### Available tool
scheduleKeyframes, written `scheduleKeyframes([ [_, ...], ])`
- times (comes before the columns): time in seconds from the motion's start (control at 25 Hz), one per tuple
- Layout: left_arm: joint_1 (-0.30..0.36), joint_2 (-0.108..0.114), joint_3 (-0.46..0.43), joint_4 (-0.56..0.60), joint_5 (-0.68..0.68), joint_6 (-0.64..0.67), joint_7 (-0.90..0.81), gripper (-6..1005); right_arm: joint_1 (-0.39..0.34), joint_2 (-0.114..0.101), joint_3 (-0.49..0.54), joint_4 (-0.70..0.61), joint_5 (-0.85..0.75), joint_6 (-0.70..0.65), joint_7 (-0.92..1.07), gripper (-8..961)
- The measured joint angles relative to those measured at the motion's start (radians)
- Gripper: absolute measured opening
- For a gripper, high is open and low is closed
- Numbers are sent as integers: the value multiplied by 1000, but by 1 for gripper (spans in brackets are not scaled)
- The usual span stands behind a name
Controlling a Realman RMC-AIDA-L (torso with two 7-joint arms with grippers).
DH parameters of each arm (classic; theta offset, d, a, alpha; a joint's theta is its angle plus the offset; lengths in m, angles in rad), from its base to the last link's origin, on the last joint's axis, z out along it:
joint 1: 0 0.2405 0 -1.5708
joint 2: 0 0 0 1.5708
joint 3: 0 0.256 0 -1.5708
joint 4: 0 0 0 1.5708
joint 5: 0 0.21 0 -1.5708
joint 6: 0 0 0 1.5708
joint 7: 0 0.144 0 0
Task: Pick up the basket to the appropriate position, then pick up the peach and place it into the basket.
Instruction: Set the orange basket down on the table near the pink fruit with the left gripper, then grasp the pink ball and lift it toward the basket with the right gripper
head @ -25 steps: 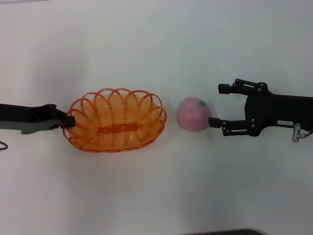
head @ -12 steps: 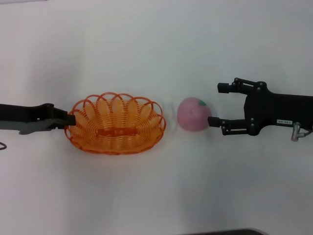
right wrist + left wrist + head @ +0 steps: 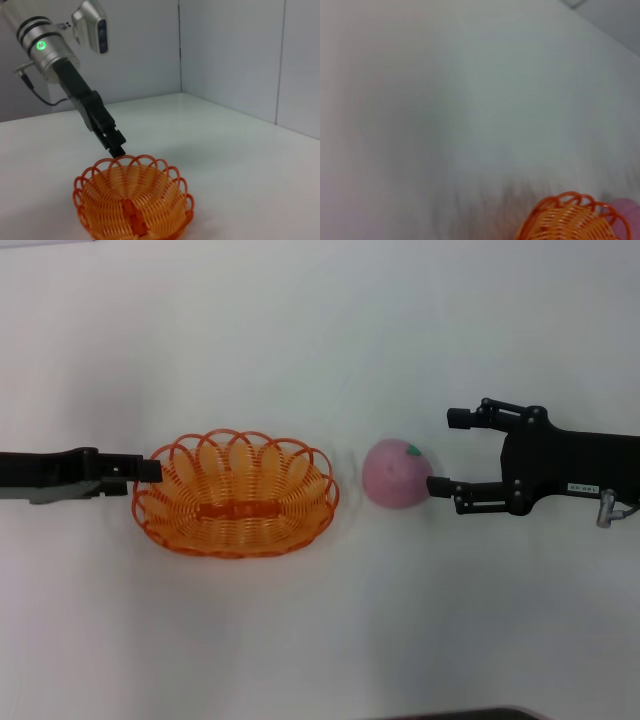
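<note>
Open table (image 3: 300, 340) around basket (image 3: 237, 494)

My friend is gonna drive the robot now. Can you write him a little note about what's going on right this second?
Left gripper: at the left end of the basket; whether it grips the rim, I cannot tell.
Right gripper: open, beside the peach, one finger touching or almost touching it.
The basket sits on the white table, the peach just to its right, a small gap between them.
Done: the basket looks placed.
Left: close on the peach, lift it, put it into the basket.
</note>
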Motion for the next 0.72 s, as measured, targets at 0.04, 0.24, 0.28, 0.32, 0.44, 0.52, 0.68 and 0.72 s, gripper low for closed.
scheduleKeyframes([
  [0.04,7,1,-1,7,-17,7,30,455,-1,0,1,0,4,0,0,929],
  [0.24,45,15,-29,22,-85,29,165,565,-3,0,10,0,15,2,-1,929],
  [0.28,51,18,-40,20,-91,29,193,589,-3,0,12,0,15,2,-1,929],
  [0.32,56,19,-51,17,-93,29,230,613,-3,0,14,0,15,3,-1,929],
  [0.44,73,20,-84,7,-113,48,405,664,-3,-1,21,0,15,3,-2,928],
  [0.52,87,17,-109,-1,-141,69,517,670,-3,-1,23,0,16,4,-3,928],
  [0.68,123,11,-142,-21,-226,132,748,680,-2,-2,23,-1,16,5,-13,928],
  [0.72,131,8,-146,-23,-244,152,804,682,-3,-2,23,-1,16,5,-17,928],
])
